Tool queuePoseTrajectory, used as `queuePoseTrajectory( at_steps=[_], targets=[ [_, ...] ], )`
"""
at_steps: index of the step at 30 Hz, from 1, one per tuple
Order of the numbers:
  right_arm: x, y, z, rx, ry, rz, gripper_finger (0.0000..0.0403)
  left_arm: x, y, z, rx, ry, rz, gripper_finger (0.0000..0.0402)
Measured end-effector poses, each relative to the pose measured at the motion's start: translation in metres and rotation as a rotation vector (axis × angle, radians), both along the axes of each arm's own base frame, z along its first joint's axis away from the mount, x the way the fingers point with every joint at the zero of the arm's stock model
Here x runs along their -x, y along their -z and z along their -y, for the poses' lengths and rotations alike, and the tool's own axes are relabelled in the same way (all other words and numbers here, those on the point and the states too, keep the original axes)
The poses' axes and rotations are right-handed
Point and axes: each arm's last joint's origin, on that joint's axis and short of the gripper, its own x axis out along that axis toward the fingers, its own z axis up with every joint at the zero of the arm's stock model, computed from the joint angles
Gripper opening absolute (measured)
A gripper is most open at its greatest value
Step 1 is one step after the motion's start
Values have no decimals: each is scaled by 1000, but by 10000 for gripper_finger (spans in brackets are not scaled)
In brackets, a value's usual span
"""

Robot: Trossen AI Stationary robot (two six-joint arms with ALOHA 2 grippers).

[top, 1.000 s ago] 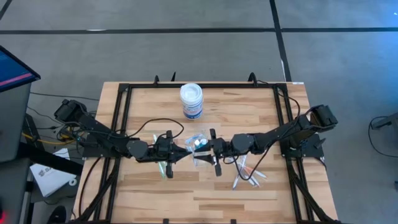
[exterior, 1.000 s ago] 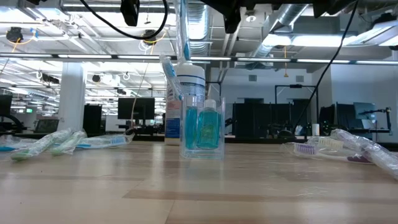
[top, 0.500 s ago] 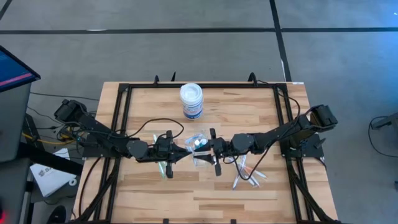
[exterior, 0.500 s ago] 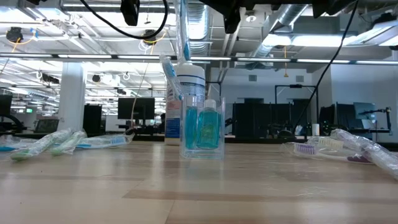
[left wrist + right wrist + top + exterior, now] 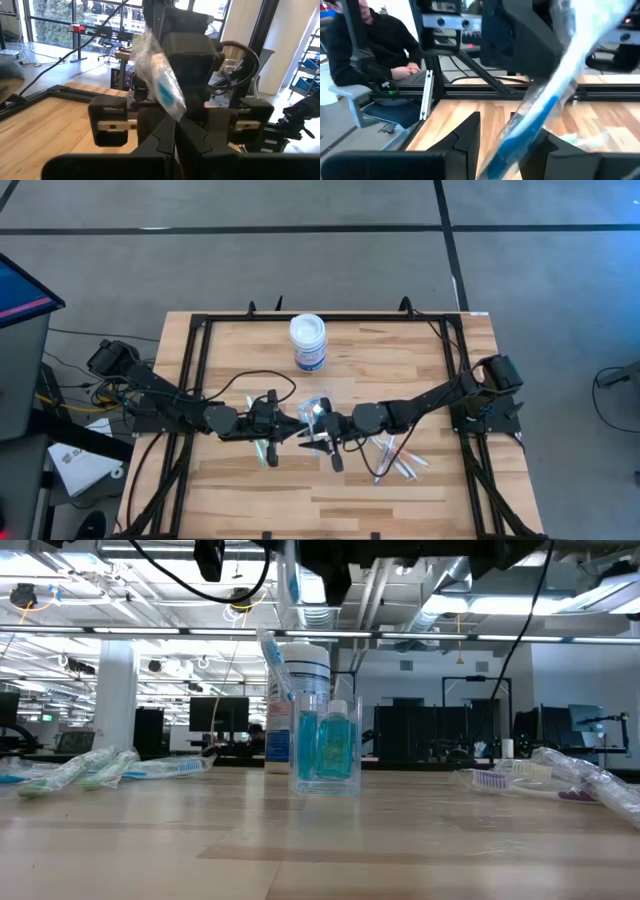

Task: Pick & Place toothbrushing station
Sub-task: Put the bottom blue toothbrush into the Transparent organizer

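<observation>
Wooden plank worktop, black-framed, on grey floor; dim office room behind, person seated. Left claw pinched on wrapped toothbrush; right claw part open near same toothbrush above clear cup.

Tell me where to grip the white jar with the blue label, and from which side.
Grip the white jar around its round body, below the lid, coming from the front of the table. It stands upright and alone at the table's back, so a level approach with jaws spread across its width probably suits best.
</observation>
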Motion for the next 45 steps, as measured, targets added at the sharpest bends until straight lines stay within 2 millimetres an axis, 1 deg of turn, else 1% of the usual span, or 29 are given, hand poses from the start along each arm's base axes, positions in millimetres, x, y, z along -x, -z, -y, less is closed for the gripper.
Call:
queuePoseTrajectory(
  at_steps=[10, 19, 22, 28, 33, 40, 45],
  targets=[
    [2, -1, 1, 7, 1, -14, 98, 0, 0, 0, -2, 0, -4, 1],
    [-1, -1, 9, 7, 22, -19, 98, 0, 1, 0, -3, 0, -5, 1],
    [0, -1, 8, 5, 22, -17, 95, 0, 1, 0, -4, 0, -8, 1],
    [1, -4, 9, 6, 21, -12, 64, 0, 1, 0, -4, 0, -8, 1],
    [2, -8, 9, 10, 19, -7, 23, 0, 1, 0, -5, 2, -11, 1],
    [3, -9, 9, 24, 0, -14, 5, 0, 1, 0, -6, 2, -13, 2],
    [3, -8, 9, 27, -10, -15, 4, 0, 1, 0, -6, 2, -13, 3]
  ],
)
